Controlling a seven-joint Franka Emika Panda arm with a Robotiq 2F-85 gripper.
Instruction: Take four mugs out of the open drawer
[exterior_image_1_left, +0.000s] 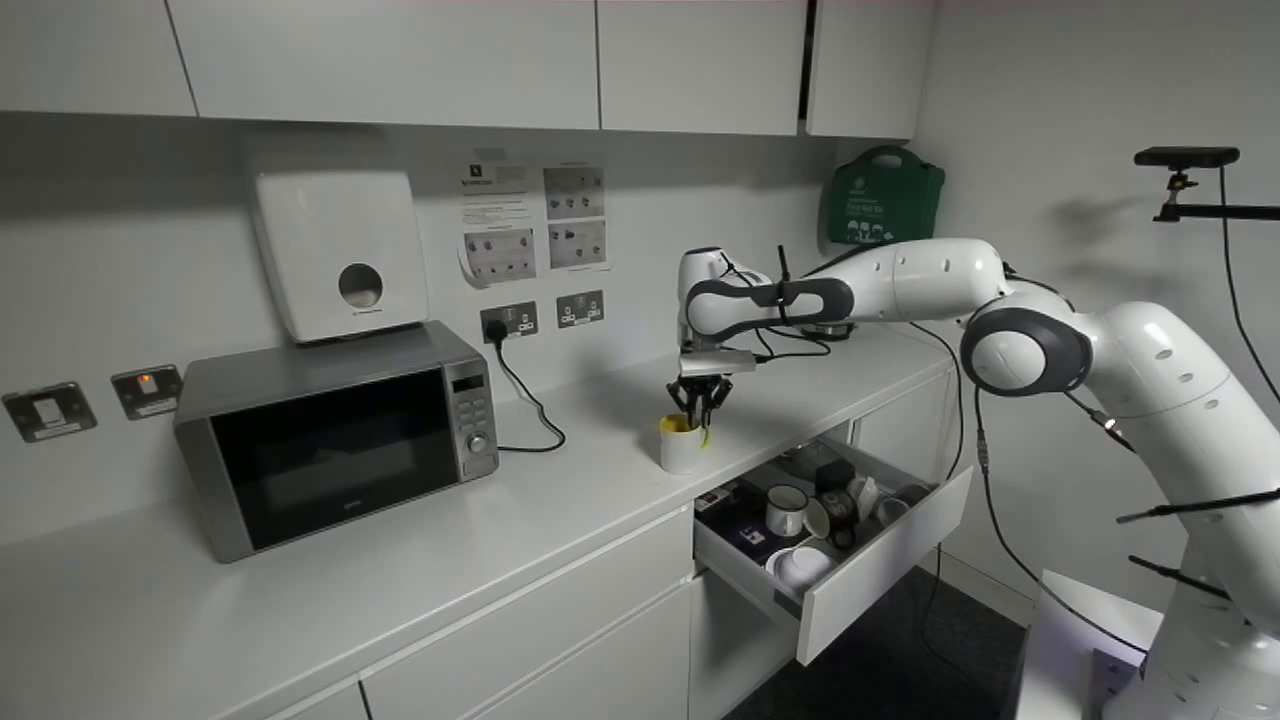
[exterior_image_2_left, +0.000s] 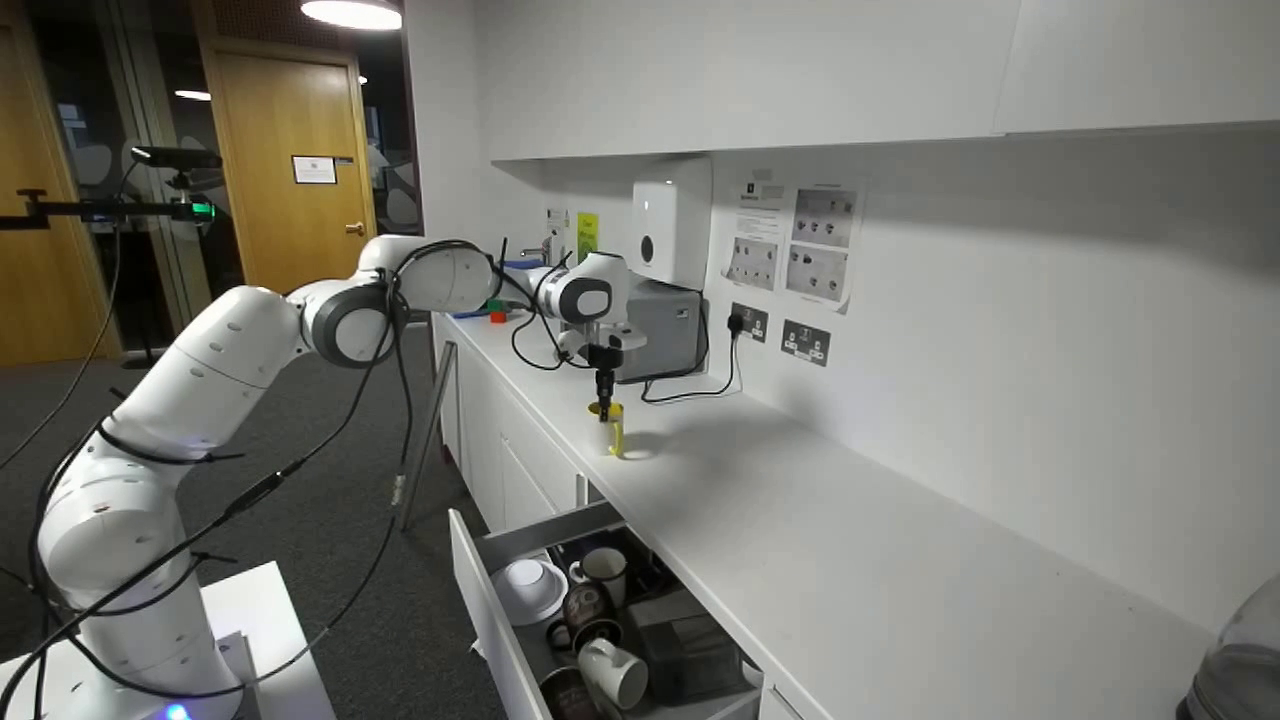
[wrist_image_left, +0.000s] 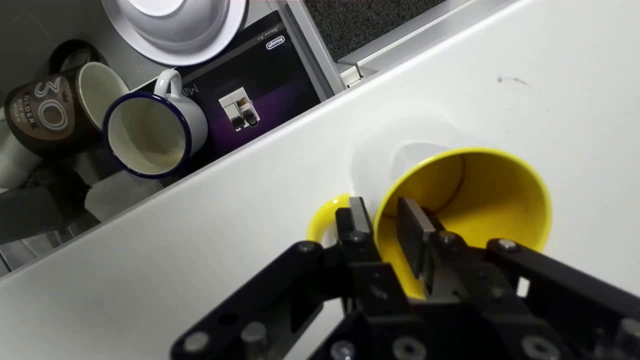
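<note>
Placing seems the step in hand: yellow-lined mug (wrist_image_left: 490, 200) stands on the counter (exterior_image_1_left: 560, 495) under the gripper (wrist_image_left: 382, 210), slightly spread astride its rim; next likely lift clear, then reach lower for another mug (wrist_image_left: 155, 132) in the drawer (exterior_image_1_left: 885, 568).

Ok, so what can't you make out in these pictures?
Wrist view: part of the yellow-lined mug, hidden by the fingers.
Wrist view: the white crockery, cut off by the top edge.
In an exterior view: the drawer, cut off by the bottom edge.
In both exterior views: fine print on the wall notices, too small to read.
</note>
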